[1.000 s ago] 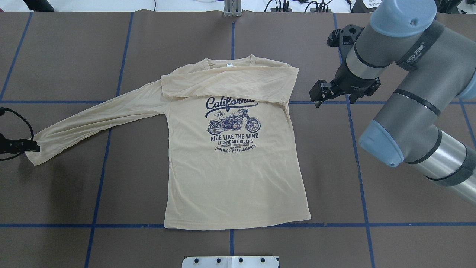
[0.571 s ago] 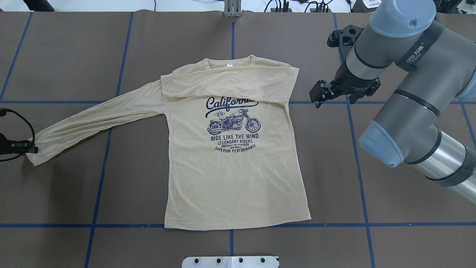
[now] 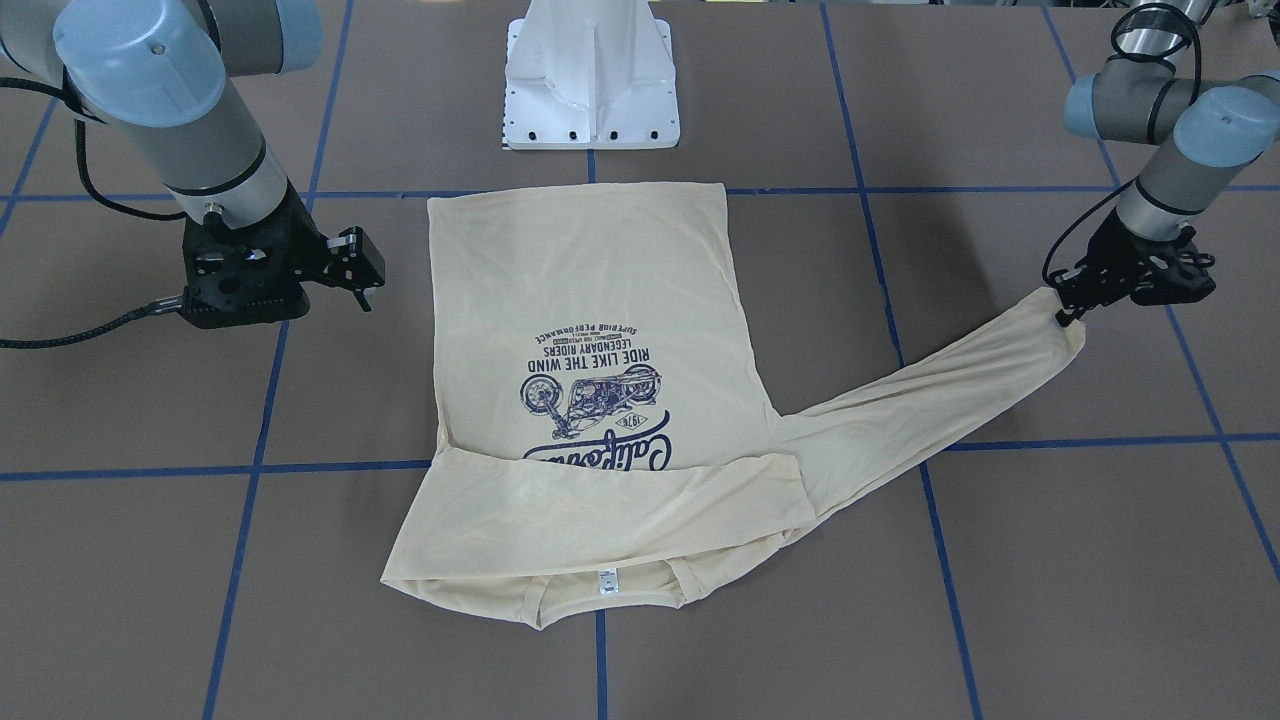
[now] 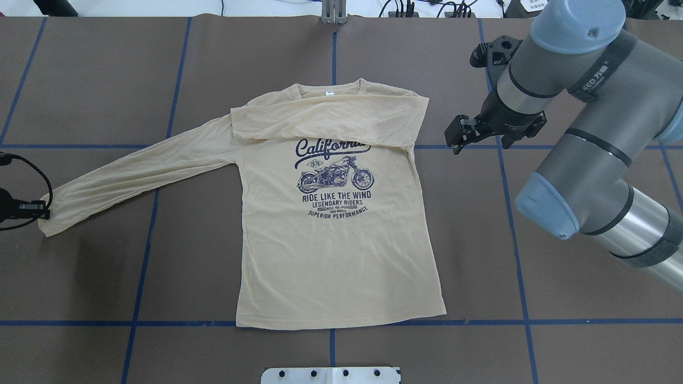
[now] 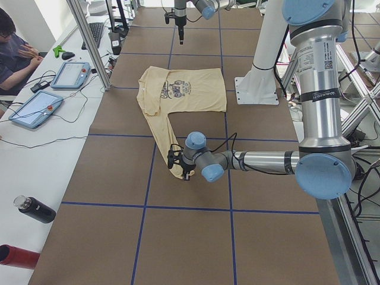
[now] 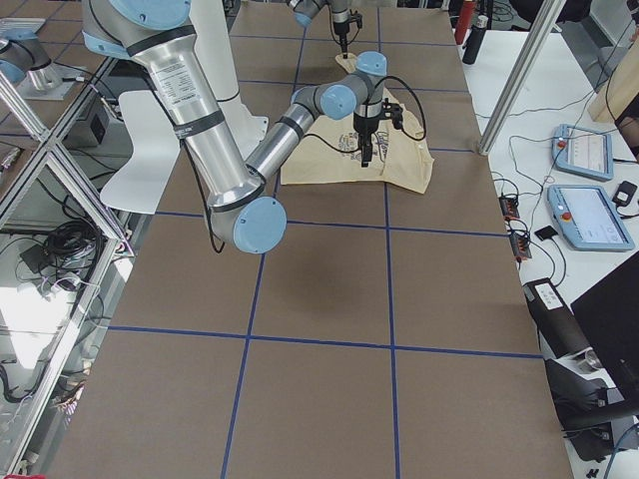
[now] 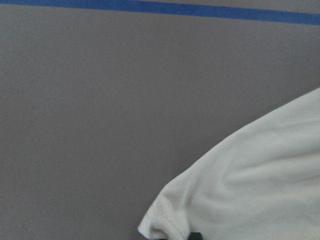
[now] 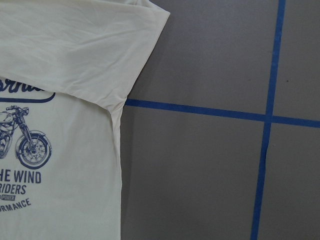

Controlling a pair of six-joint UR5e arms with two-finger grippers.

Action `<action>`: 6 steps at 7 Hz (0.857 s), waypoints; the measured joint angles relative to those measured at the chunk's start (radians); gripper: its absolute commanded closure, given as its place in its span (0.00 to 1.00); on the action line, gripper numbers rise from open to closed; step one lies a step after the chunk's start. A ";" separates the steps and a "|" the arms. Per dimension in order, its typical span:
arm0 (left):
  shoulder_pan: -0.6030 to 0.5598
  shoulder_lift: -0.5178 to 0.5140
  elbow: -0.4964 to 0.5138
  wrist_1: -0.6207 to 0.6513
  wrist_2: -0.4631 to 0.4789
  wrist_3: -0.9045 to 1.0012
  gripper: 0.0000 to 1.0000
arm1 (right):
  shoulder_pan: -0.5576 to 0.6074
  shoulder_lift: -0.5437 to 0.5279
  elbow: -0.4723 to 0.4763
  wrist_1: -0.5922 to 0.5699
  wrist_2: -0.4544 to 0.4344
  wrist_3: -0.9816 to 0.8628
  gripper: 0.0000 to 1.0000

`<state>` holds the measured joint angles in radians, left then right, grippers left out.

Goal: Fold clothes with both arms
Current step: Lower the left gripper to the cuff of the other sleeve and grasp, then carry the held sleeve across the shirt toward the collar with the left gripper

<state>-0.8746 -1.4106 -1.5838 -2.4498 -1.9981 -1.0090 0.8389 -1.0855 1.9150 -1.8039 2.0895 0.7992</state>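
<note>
The cream-yellow shirt (image 4: pixel 331 250) lies flat on the brown table, navy "California" motorcycle print (image 3: pixel 590 390) up. One sleeve is folded across the chest (image 4: pixel 331 120). The other sleeve (image 4: pixel 139 170) stretches out to the overhead view's left. My left gripper (image 4: pixel 45 214) (image 3: pixel 1062 310) is shut on its cuff (image 7: pixel 170 222), low over the table. My right gripper (image 4: pixel 480 136) (image 3: pixel 300 280) hangs a little beyond the shirt's folded shoulder, open and holding nothing. In the right wrist view that shoulder edge (image 8: pixel 145 55) lies apart from the gripper.
Blue tape lines (image 4: pixel 512 224) grid the brown table cover. The white base pedestal (image 3: pixel 590 80) stands at the robot's edge of the table. In the exterior left view, a side bench holds tablets (image 5: pixel 35 110) and bottles (image 5: pixel 35 209), and a person sits there.
My left gripper has closed on the cuff, and the sleeve lies much as before. The right arm has not moved.
</note>
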 measured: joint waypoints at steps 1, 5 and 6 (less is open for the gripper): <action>-0.001 0.000 -0.008 0.000 -0.004 -0.002 1.00 | 0.001 0.000 0.000 0.000 0.000 0.000 0.00; -0.055 -0.018 -0.123 0.003 -0.178 -0.009 1.00 | 0.015 -0.041 0.014 0.001 0.009 -0.015 0.00; -0.101 -0.072 -0.135 0.031 -0.256 -0.010 1.00 | 0.026 -0.071 0.023 0.001 0.010 -0.042 0.00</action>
<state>-0.9751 -1.4830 -1.7192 -2.4187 -2.2541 -1.0194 0.8645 -1.1566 1.9379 -1.8026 2.0993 0.7569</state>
